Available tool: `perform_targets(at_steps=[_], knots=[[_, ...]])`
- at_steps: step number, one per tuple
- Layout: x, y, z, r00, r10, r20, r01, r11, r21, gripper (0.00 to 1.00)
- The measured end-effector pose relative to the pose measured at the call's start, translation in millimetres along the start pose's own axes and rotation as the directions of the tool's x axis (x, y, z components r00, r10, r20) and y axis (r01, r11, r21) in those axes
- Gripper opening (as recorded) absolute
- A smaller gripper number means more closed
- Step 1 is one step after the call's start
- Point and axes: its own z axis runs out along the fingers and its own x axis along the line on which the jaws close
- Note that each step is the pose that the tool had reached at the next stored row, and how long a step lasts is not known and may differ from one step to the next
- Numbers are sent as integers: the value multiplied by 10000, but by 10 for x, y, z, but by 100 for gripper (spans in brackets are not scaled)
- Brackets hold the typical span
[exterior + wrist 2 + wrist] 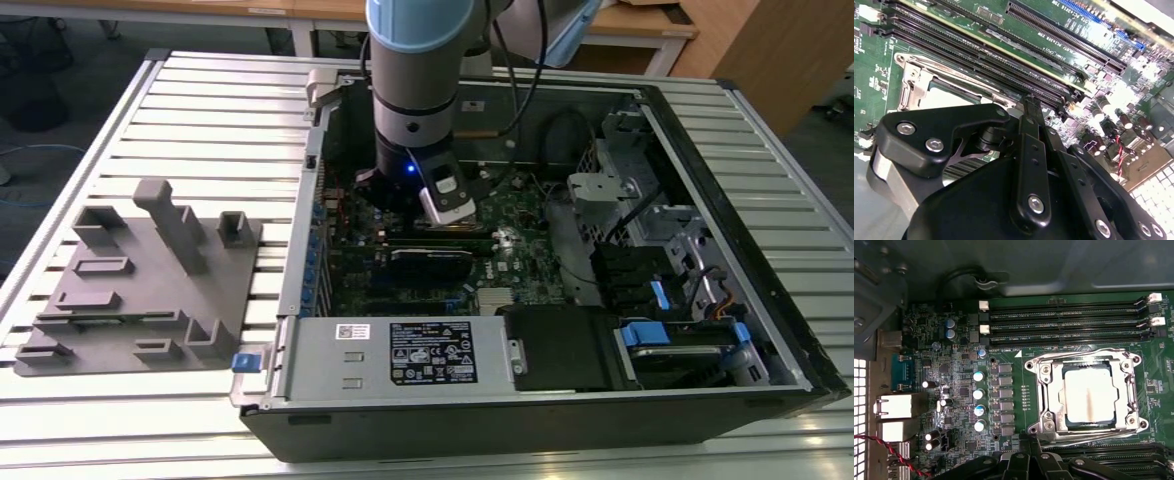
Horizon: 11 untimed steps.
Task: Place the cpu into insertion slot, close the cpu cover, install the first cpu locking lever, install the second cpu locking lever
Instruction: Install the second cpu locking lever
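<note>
Slatted metal surface (pixel 160 100) carries the open computer case; the silver-grey square cpu (pixel 1088 392) sits in the metal-rimmed insertion slot (pixel 1041 390); the black hand (pixel 1029 130) is closed; a skewed press could bend pins.

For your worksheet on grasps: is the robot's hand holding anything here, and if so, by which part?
Nothing appears held. The hand hangs above the motherboard, its tips together and bare, while the cpu lies in the insertion slot, under the cpu cover.
</note>
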Motion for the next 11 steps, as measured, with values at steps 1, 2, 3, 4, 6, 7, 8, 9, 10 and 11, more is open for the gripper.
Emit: perform_targets(at_steps=[1, 2, 3, 4, 6, 7, 8, 9, 10, 11], knots=[[0, 0, 0, 10000, 1, -4, -1, 10000, 0, 11], [0, 0, 0, 10000, 0, -5, 0, 10000, 0, 11], [-1, 0, 0, 10000, -1, -5, 1, 10000, -1, 11], [-1, 0, 0, 10000, -1, -6, 1, 10000, -1, 11], [-1, 1, 1, 10000, 0, -6, 0, 10000, -1, 11], [-1, 6, 4, 10000, -1, -5, 1, 10000, -3, 11], [0, 12, 5, 10000, -2, -5, 2, 10000, -2, 11], [0, 19, 6, 10000, -1, -6, 1, 10000, -1, 11], [1, 25, 8, 10000, -1, -6, 1, 10000, -2, 11], [1, 29, 9, 10000, -1, -6, 1, 10000, -1, 11]])
